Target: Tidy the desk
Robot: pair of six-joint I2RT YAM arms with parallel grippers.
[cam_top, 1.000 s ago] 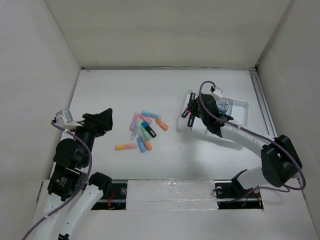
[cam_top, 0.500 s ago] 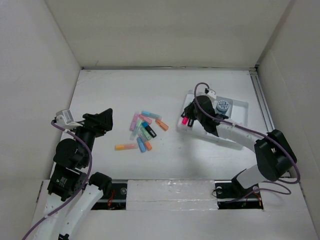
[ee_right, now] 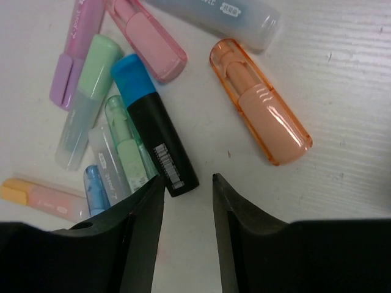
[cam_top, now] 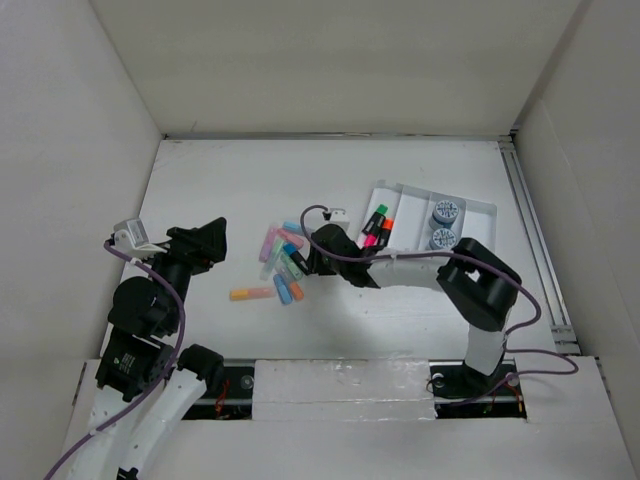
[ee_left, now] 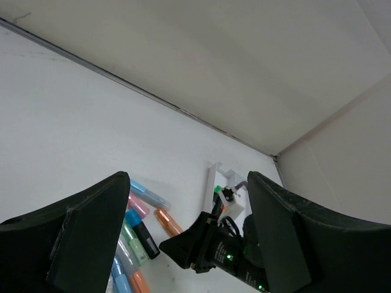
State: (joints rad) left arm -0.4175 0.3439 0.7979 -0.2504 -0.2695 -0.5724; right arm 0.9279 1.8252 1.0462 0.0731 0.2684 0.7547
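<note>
The desk [cam_top: 250,180] is a white tabletop between white walls. Several highlighters [cam_top: 285,262] lie in a loose pile left of its centre. My right gripper [cam_top: 312,258] hangs low at the pile's right edge, open and holding nothing. In the right wrist view its fingertips [ee_right: 188,180] straddle bare desk just below the end of a black highlighter with a blue cap [ee_right: 153,128]. An orange highlighter [ee_right: 259,101] lies to the right. My left gripper [cam_top: 212,240] is open and empty left of the pile; in its wrist view [ee_left: 189,178] it looks toward the pile.
A white compartmented tray [cam_top: 470,208] sits at the right, holding upright-lying highlighters [cam_top: 375,228] in its left slot and two round grey-blue items [cam_top: 444,212] in the middle. A yellow-orange highlighter [cam_top: 250,293] lies apart, nearer the front.
My right arm has swung left from the tray to the highlighter pile and its jaws have widened. The left arm has not moved.
</note>
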